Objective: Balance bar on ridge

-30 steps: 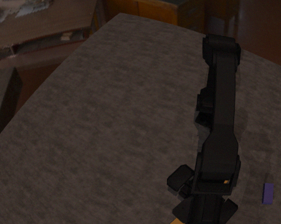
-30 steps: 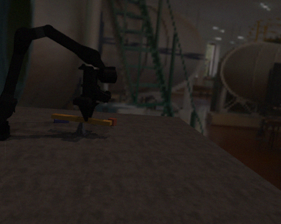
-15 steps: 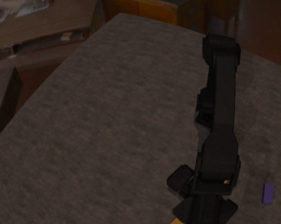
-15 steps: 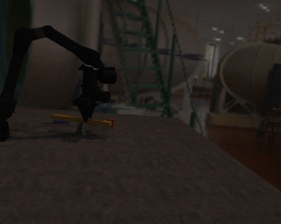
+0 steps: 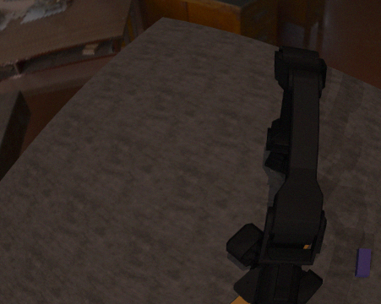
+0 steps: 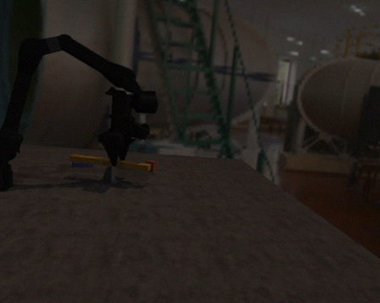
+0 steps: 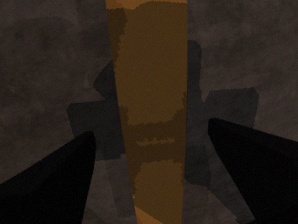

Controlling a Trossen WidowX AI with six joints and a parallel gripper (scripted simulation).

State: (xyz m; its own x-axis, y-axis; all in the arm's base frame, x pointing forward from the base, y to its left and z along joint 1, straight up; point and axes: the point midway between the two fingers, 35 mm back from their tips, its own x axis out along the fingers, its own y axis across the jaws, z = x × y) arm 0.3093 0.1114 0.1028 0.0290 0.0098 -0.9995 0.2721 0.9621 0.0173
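end effector [image 7: 150,163]: fingers spread apart, holding nothing | bar [image 7: 149,63]: between them, untouched | ridge [image 6: 109,175]: at 6 o'clock under bar

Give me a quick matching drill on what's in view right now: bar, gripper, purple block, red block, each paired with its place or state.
Things:
1. bar
2. gripper
3. purple block
4. red block

Places or states:
A. lying on the table, off to the side of the arm in the top view
B. open, fingers apart on either side of the bar
C. resting across the ridge, both ends off the table
D. at the bar's right end in the exterior view

Pairs: 1-C, 2-B, 3-A, 4-D
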